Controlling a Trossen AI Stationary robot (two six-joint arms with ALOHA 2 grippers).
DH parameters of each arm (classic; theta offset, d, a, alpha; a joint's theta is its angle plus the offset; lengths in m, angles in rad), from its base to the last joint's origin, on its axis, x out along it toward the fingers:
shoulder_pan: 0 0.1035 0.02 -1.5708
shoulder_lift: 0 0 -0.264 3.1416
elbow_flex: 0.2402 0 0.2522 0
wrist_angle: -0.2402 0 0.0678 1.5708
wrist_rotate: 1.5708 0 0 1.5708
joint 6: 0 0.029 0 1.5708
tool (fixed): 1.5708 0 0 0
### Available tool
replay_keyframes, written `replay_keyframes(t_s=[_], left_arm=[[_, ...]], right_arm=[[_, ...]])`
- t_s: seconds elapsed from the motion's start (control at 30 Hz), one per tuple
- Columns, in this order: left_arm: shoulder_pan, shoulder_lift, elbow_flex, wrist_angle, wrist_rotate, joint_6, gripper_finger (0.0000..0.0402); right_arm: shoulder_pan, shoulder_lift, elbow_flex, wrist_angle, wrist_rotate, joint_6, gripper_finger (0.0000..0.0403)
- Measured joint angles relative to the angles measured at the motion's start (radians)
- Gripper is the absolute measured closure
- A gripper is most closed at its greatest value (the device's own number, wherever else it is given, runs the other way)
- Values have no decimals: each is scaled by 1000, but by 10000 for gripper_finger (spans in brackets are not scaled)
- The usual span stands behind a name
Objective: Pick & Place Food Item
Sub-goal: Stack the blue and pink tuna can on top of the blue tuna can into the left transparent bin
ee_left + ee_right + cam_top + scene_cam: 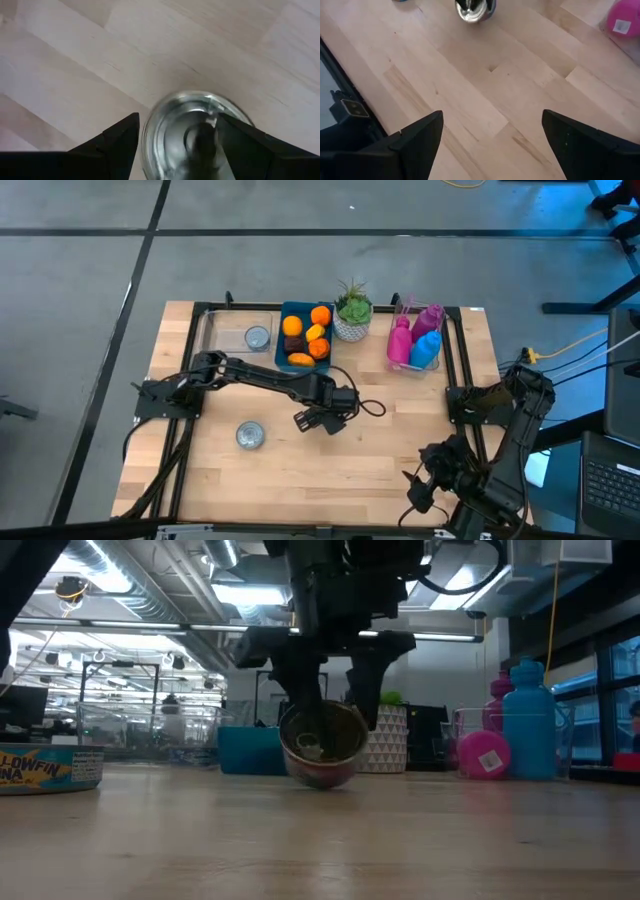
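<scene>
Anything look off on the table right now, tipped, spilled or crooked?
One thing: the can held between the left gripper fingers is tipped on its side, closed lid facing the low camera, just above or touching the table. Nothing visibly spilled. The other can sits upright. The right gripper waits open near the table's front edge.

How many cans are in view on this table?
3: one can in the clear tray at the back, one on the bare wood at front left, one in the left gripper. None seems hidden.

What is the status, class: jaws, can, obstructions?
Left gripper jaws part open around small round metal can, tilted, at table centre. Right gripper open, waiting near edge. Nothing in the way.
</scene>
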Motion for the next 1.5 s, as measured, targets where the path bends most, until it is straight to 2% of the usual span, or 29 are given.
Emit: replay_keyframes(t_s=[0.37, 0.67, 0.87, 1.03, 1.5], left_arm=[[0, 5, 0, -8, -9, -36, 146], [25, 5, 0, 14, -168, -83, 146], [25, 5, 0, 14, -286, -42, 146], [42, 24, 1, -17, -169, -124, 146], [-72, 25, 1, -62, -146, -298, 186]], right_arm=[[3, 0, 0, 15, 9, 1, 62], [3, 0, 0, 15, 26, 20, 62], [3, 0, 0, 15, 26, 25, 62], [3, 0, 0, 15, 25, 26, 62], [3, 0, 0, 15, 23, 22, 62]])
